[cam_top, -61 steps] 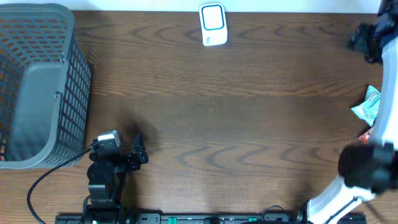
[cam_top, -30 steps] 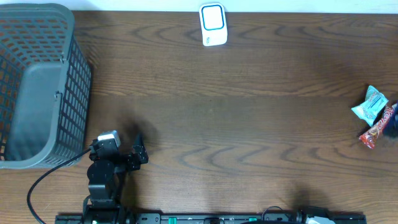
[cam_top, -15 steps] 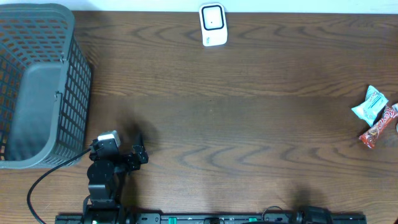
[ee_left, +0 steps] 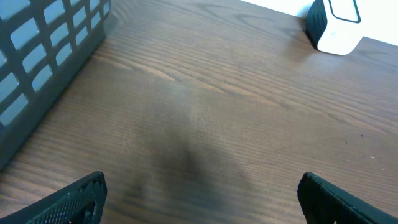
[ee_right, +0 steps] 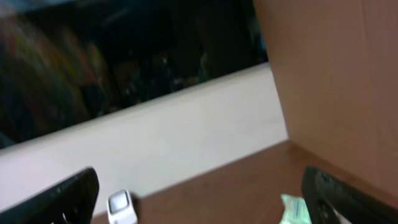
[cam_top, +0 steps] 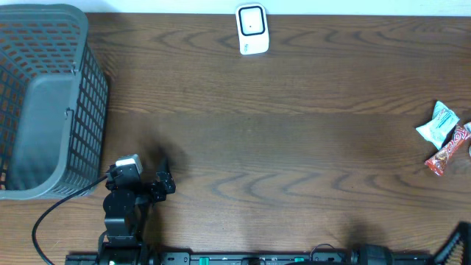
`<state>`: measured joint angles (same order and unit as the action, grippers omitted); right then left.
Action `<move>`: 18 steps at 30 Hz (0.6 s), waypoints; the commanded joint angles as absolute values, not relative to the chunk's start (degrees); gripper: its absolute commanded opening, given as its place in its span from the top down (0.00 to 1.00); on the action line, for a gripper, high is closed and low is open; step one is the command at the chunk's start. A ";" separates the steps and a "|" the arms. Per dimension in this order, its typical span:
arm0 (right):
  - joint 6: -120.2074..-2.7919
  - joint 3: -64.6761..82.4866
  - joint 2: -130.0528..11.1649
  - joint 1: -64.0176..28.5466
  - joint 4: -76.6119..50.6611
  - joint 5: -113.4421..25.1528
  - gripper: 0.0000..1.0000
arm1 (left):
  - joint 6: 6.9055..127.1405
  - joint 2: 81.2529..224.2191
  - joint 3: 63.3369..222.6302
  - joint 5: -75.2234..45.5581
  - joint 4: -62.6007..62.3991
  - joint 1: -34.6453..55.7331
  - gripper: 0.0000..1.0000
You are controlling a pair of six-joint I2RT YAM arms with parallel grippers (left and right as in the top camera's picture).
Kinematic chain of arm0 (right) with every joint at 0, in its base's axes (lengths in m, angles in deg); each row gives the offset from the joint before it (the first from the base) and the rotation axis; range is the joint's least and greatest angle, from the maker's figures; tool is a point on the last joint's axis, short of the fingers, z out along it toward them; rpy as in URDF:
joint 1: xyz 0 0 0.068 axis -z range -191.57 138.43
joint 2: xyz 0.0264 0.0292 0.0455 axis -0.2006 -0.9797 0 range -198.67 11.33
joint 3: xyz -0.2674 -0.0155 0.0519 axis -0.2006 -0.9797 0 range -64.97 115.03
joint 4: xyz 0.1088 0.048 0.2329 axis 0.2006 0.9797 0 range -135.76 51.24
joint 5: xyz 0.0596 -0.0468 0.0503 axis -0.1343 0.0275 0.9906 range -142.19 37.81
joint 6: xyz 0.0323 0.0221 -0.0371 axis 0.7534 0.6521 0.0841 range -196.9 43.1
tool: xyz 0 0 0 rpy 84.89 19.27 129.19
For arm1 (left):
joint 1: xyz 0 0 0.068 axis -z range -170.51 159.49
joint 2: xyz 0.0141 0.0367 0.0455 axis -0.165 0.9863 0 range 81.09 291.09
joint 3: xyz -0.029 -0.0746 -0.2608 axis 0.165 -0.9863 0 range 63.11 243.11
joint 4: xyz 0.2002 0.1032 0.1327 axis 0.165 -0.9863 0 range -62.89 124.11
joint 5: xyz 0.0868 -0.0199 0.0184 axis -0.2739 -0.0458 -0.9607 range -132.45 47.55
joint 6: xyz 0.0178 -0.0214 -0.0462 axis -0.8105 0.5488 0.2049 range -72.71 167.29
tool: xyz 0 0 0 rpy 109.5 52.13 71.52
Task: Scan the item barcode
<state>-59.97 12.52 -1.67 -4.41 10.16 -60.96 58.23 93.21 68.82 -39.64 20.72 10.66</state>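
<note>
Two snack packets lie at the table's right edge: a teal packet (cam_top: 440, 123) and just below it a red packet (cam_top: 448, 152). The white barcode scanner (cam_top: 252, 29) stands at the far middle edge. My left gripper (cam_top: 165, 175) rests low at the near left, open and empty, its fingers (ee_left: 78, 199) wide apart over bare wood. The right gripper (ee_right: 202, 199) is open too, tilted up toward the wall; in its view the scanner (ee_right: 121, 209) and the teal packet (ee_right: 295, 211) sit at the bottom edge. Only a sliver of the right arm (cam_top: 458, 249) shows overhead.
A grey mesh basket (cam_top: 45, 96) fills the far left corner and stands close to the left gripper's left side (ee_left: 43, 68). A brown panel (ee_right: 336, 81) rises at the right of the right wrist view. A black cable (cam_top: 55, 210) trails from the left arm.
The right arm, which covered the packets two seconds ago, has pulled back out of the overhead view to the near right corner. Both packets now lie uncovered. The left arm has not moved.
</note>
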 commanded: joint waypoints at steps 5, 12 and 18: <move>-50.59 -5.18 3.69 -7.89 -0.48 -60.88 0.01 | 58.75 93.06 67.40 -40.16 20.26 10.42 0.02; -46.72 -20.96 6.64 -12.33 -16.42 -60.88 0.01 | 58.77 93.06 67.40 -40.16 20.26 10.42 0.02; -45.63 -33.18 9.61 -14.45 -29.34 -60.92 0.01 | 58.75 93.06 67.40 -40.16 20.26 10.42 0.02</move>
